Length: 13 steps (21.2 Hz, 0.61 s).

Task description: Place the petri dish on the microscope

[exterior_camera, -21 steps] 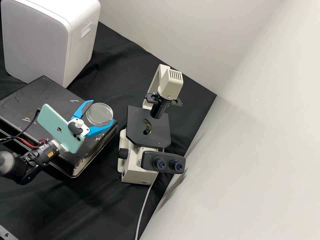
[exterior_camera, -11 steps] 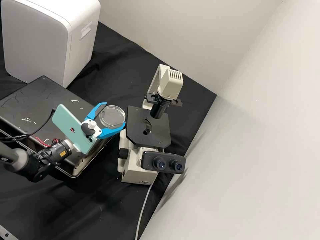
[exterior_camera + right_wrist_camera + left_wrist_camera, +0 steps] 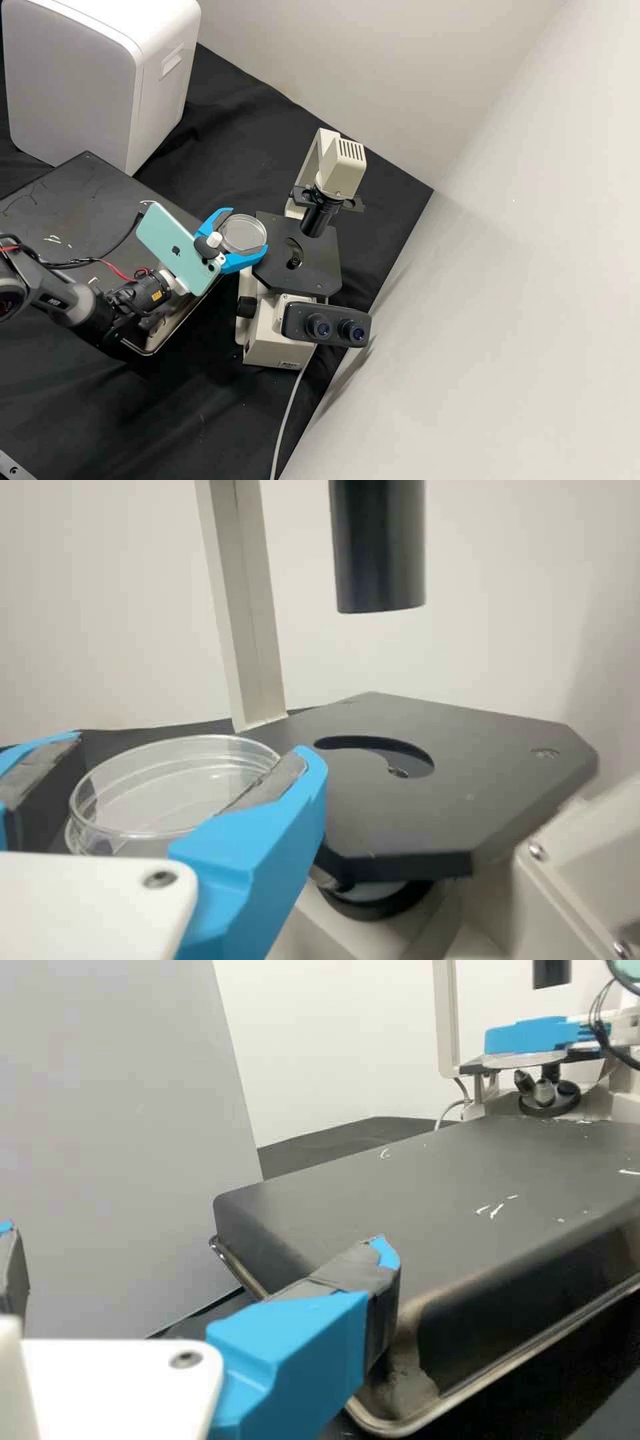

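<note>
The black cloth-covered table (image 3: 220, 153) carries a large white rounded cabinet (image 3: 87, 73) at its far left corner. In front of that lies a dark, scratched metal tray (image 3: 73, 207), bottom side up. A cream microscope with black eyepieces (image 3: 280, 333) stands just beside the tray, and its flat black stage (image 3: 313, 263) has a slotted opening at the centre.

The right claw (image 3: 247, 233) is clenched on the clear, round, shallow plastic petri dish (image 3: 170, 790), with one blue finger on each side of its wall. A second ago this claw held the dish over the tray. It has since travelled across to the microscope, and the dish now sits level at the stage's near-left corner, short of the opening and under no part of the black lens tube (image 3: 378, 540). The dish is transparent, with a low straight wall.

The left claw (image 3: 195, 1250) is released, fingers spread wide, low beside the tray's end.
</note>
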{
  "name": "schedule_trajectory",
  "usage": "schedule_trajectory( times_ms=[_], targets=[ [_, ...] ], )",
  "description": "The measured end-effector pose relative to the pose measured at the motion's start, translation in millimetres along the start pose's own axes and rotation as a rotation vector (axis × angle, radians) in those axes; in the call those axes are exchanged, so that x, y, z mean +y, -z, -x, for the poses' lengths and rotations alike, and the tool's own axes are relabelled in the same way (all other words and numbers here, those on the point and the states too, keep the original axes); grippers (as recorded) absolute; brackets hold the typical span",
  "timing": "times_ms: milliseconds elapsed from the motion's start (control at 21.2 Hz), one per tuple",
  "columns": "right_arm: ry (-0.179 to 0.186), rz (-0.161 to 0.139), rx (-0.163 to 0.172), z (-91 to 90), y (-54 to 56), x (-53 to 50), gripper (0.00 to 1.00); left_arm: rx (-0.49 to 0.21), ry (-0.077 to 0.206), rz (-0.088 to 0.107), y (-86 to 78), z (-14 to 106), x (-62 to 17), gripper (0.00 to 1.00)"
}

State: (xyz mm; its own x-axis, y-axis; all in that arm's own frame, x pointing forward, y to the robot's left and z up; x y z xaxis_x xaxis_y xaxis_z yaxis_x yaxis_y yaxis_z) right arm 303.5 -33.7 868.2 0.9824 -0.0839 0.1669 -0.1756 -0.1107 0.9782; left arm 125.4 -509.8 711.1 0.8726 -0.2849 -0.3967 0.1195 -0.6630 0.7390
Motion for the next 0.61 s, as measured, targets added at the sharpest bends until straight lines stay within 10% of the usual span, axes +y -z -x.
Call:
schedule_trajectory(
  times_ms=[615],
  targets=[
    [-0.051,0.02,-0.042,-15.1,-13.2,18.8,0.0,0.002,0.014,-0.009,-0.2,-0.9,-2.6,1.0]
  ],
)
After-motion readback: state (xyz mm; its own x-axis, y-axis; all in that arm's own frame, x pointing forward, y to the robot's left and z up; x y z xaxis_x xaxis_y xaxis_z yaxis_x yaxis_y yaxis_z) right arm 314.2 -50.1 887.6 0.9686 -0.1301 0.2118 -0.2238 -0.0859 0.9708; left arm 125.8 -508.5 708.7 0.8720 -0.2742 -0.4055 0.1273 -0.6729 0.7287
